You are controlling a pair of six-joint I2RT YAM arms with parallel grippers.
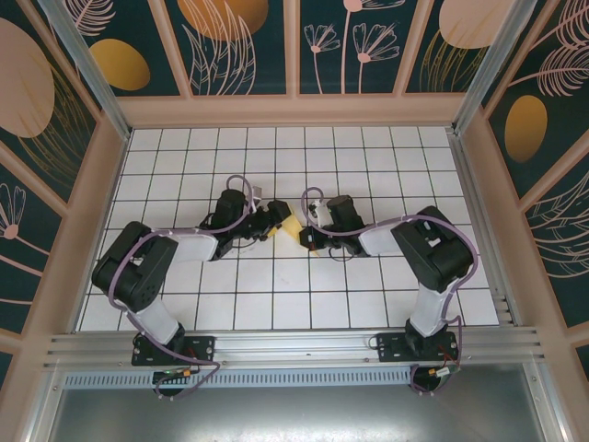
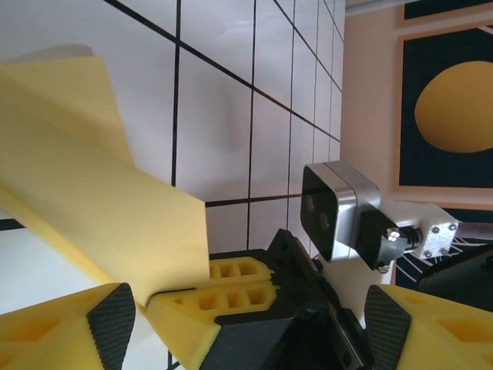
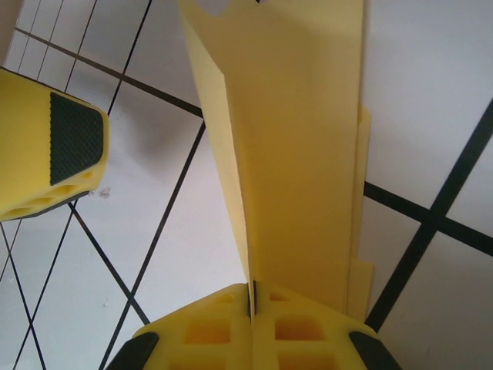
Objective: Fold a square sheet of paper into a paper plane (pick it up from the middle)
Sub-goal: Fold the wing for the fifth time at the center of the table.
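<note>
pale-yellow, matte and thin, the folded sheet of paper (image 3: 300, 154) is sitting over the middle of the table (image 1: 276, 304), between the 2 grippers; it is showing as a long narrow strip of stacked layers, with a sharp crease running along its length and stepped edges down 1 side; the right gripper (image 3: 253, 297) is clamping 1 end of it, its 2 yellow plastic fingers pressed together on the crease while the paper is rising out from between them; those fingers are showing a moulded lattice of small square pockets; the left gripper (image 2: 248, 293) is standing wide, its fingers far apart on either side of the right gripper's tip; its pads (image 2: 112, 324) are black rubber with a fine cross-hatched grip, each a rounded wedge set in yellow plastic; in the left wrist view the paper's edge is running just beside 1 pad, and i cannot tell whether they are touching; the wrist camera (image 2: 339, 212) is a rounded box with a black face and a silver metal shell; the table is showing white squares ruled by thin black lines; the walls (image 1: 239, 46) are dark teal panels printed with orange ovals and pale line-drawn leaves, framed in beige strips; a ribbed aluminium rail (image 1: 294, 345) is running along the near edge.
</note>
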